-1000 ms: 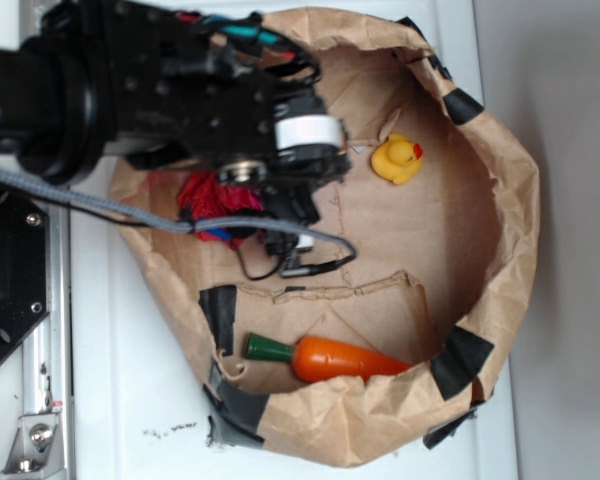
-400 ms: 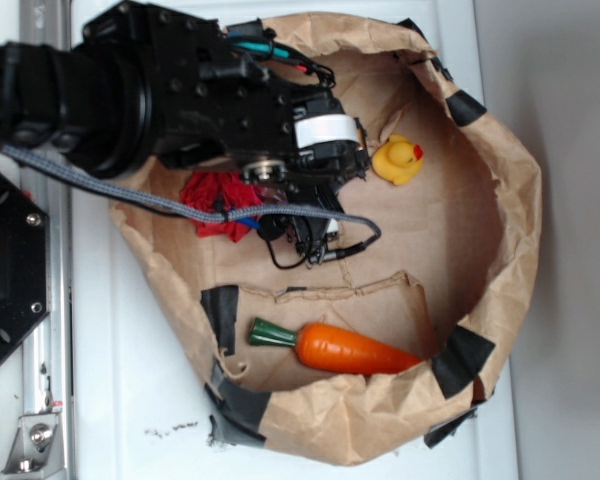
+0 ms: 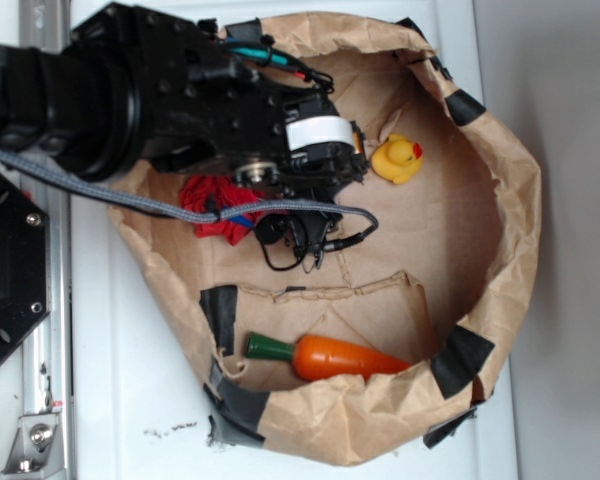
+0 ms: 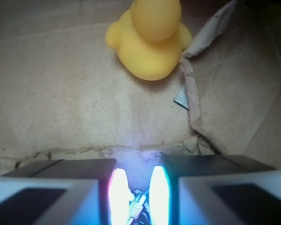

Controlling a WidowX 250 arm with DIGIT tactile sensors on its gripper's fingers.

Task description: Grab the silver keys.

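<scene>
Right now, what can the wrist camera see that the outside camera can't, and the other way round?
Only the wrist view shows the keys, a shiny bit between the gripper fingers, which stand close on either side; I can't tell if they're pinched. Only the exterior view shows the carrot, the red cloth, the tape, and the arm, which hides the keys. Both show the duck and the brown paper.

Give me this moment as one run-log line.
tool: nearly closed around keys | grip: unconfirmed | duck: ahead, apart | carrot: untouched
</scene>
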